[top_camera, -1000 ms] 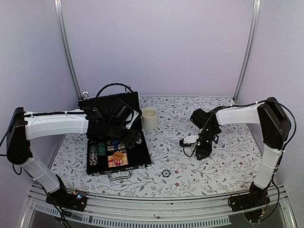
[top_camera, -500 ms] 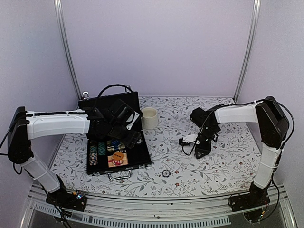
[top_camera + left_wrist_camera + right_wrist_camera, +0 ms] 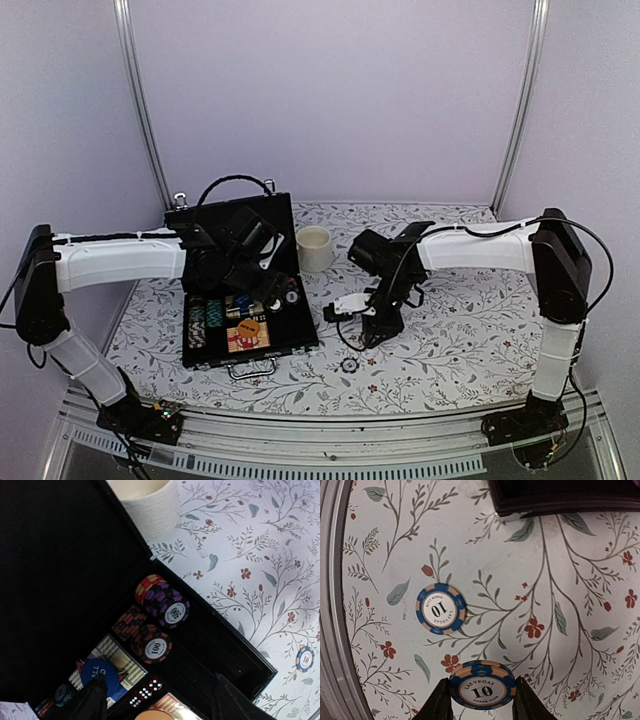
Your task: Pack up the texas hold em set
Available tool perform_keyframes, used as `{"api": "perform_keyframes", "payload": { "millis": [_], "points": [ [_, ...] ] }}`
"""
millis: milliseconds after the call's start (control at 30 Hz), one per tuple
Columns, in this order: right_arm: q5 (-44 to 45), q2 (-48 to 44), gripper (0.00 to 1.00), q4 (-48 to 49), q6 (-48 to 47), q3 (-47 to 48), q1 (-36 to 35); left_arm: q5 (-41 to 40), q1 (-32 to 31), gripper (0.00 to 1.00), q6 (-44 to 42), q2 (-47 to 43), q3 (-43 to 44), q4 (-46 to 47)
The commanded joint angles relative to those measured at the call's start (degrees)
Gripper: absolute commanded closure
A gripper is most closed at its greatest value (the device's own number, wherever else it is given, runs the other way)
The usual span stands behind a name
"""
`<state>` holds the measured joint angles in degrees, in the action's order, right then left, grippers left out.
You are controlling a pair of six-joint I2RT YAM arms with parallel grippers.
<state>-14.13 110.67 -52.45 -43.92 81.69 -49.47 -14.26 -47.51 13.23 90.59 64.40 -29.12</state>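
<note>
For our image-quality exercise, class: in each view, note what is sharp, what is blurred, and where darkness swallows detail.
Top external: even light; the lid of the flat black briefcase-style case lacks detail. Left wrist: the purple striped 500 chip crisp, that lid featureless black. Right wrist: the loose blue-and-cream 10 chip sharp, the right hand blurred around its twin.

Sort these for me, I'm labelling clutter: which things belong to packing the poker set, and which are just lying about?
Belongs to the job: open black case; purple 500 chip and 100 chip inside it; dice; blue 10 chip held by the right gripper; second blue 10 chip lying loose.

Just lying about: cream mug.
</note>
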Motion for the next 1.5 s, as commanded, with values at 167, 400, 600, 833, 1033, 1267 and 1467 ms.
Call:
{"api": "perform_keyframes", "payload": {
  "millis": [167,400,600,833,1033,1267,1467],
  "points": [
    [-1.0,5.7,0.8,-0.4,0.3,3.1,-5.6,-0.8,4.7,0.29,5.6,-6.1,-3.7,-1.8],
    [-0.7,8.3,0.8,-0.8,0.6,6.1,-8.1,-0.3,5.0,0.29,5.4,-6.1,-4.2,-1.3],
    [-0.2,9.9,0.8,-2.1,0.5,7.3,-9.0,-0.3,5.2,0.29,5.1,-6.5,-5.0,-0.9],
    [0.2,10.9,0.8,-3.3,0.3,7.3,-9.2,-0.1,5.6,0.29,5.0,-6.9,-5.8,-0.4],
    [0.8,11.5,0.79,-3.5,0.2,7.4,-9.4,0.4,5.7,0.29,5.0,-6.7,-6.1,0.0],
    [1.4,10.9,0.7,-2.1,0.9,7.5,-9.4,0.7,5.8,0.29,4.9,-6.5,-6.1,0.2],
    [0.3,6.6,0.62,-2.1,1.3,8.0,-9.3,3.3,5.8,0.29,4.3,-5.4,-5.2,0.2]
  ]
}}
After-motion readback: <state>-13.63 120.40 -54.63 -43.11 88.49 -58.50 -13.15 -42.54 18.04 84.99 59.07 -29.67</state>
